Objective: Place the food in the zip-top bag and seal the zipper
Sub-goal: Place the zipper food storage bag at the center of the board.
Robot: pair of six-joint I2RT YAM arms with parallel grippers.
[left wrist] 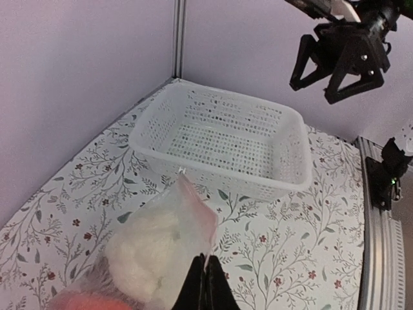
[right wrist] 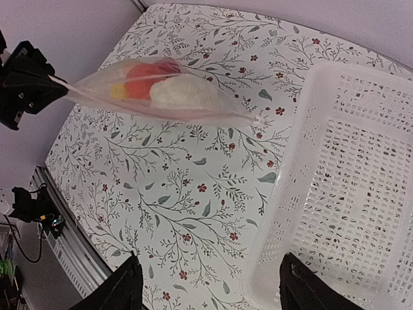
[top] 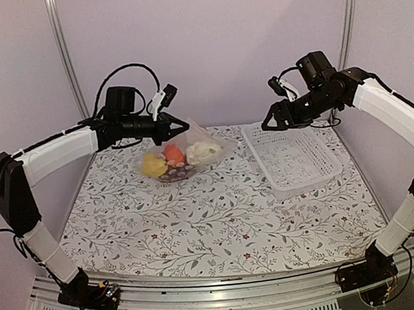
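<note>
The clear zip-top bag [top: 195,143] hangs stretched above the far table, its lower part resting on the cloth. Inside it lies the food: a yellow piece [top: 152,165], an orange pumpkin [top: 173,154], a white cauliflower [top: 203,152] and dark grapes [top: 177,174]. My left gripper [top: 180,126] is shut on the bag's top corner; in the left wrist view its closed fingertips [left wrist: 205,263] pinch the pinkish zipper edge [left wrist: 201,205]. My right gripper [top: 270,125] hovers open and holds nothing, above the basket's left rim. Its two fingers [right wrist: 124,292] frame bare cloth and basket.
A white perforated basket [top: 292,159] stands at the back right with nothing in it, its rim [right wrist: 284,194] just under my right gripper. Purple walls and metal posts close the far side. A metal rail [top: 226,295] runs along the near edge.
</note>
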